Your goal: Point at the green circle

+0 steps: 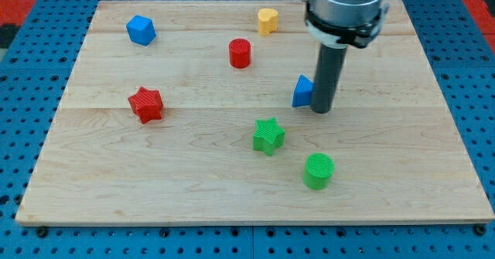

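No writing is legible; my tip (322, 110), a clawless upright rod holding nothing, touches the blue block (302, 92) at frame centre-right, with the green circle (319, 171) well below it on the wooden surface (193, 189).

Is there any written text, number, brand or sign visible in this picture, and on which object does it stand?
None: no word, number or sign can be read anywhere.
The light wooden board, the blue pegboard table, the dark rod and my tip are blank.
The green cylinder block and green star block show only ridges.
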`<state>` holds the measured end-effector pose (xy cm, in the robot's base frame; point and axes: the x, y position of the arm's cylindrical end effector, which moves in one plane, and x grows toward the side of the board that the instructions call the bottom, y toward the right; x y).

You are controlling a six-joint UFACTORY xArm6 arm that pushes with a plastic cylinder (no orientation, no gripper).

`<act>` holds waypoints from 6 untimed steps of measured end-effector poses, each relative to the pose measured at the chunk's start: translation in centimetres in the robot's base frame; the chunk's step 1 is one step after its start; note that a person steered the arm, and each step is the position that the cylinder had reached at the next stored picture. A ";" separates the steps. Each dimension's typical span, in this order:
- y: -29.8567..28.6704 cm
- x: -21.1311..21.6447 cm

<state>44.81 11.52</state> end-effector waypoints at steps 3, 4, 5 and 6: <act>5.9 16.3; 1.0 15.9; -1.3 13.8; -1.2 10.0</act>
